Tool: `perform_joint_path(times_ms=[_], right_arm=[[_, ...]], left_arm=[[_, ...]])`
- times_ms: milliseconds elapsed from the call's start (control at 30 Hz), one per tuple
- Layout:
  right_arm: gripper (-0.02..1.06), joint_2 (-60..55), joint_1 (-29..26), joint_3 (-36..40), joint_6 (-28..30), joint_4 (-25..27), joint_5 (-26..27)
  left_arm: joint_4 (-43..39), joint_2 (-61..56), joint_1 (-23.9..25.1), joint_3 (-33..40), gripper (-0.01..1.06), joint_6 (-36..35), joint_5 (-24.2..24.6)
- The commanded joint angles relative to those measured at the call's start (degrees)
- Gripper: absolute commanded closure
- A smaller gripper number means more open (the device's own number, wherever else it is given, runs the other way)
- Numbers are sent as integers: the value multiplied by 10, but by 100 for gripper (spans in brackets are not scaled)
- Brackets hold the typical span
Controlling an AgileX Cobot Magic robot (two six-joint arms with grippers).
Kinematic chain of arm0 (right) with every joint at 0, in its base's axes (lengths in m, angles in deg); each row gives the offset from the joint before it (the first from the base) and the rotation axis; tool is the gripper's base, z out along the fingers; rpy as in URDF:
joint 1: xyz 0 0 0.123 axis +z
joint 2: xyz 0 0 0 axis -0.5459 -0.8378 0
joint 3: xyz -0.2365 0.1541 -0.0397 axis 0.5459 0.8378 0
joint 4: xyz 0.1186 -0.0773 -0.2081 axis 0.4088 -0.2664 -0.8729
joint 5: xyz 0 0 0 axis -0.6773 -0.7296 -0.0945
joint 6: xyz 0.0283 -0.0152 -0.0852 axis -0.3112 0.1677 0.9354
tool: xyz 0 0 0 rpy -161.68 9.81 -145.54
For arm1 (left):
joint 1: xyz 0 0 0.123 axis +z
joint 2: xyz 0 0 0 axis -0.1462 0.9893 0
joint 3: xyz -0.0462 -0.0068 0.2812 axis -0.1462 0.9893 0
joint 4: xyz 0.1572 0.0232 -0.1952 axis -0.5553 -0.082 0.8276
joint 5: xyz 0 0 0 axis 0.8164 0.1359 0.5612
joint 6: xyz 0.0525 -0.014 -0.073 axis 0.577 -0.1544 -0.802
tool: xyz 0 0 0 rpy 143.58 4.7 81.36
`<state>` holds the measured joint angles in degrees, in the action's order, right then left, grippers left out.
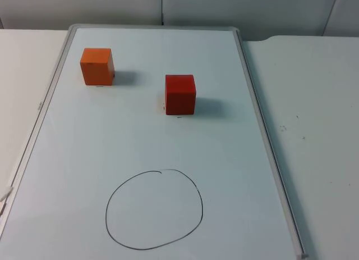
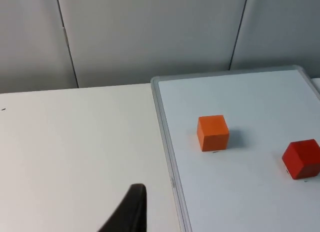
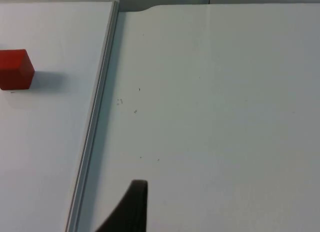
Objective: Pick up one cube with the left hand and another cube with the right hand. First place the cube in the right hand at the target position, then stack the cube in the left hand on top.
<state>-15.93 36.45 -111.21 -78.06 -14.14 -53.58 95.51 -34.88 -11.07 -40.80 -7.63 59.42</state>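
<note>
Orange cube (image 1: 96, 66) and red cube (image 1: 180, 94) sit apart on the whiteboard (image 1: 224, 159), beyond the drawn circle (image 1: 154, 209). Either hand's opening: can't tell.

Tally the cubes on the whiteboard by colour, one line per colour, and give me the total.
Orange cube: 1
Red cube: 1
Total: 2 cubes, both standing on the whiteboard, apart from each other and outside the drawn circle.
</note>
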Motion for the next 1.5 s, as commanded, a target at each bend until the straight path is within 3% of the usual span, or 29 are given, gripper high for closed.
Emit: perform_joint_path(times_ms=[0,200,467,700,1033,1467], right_arm=[[-1,1,-2,4,-1,1,5],[-1,1,-2,4,-1,1,5],[-1,1,-2,4,-1,1,5],[-1,1,-2,4,-1,1,5],[-1,1,-2,4,-1,1,5],[-1,1,-2,4,-1,1,5]], left_arm=[[6,36,2,-22,0,9,-22],[35,117,2,-76,0,46,-40],[99,264,2,-133,0,90,-102],[116,372,2,-152,0,90,-145],[110,560,-72,-201,0,84,-230],[114,755,-74,-283,0,54,-251]])
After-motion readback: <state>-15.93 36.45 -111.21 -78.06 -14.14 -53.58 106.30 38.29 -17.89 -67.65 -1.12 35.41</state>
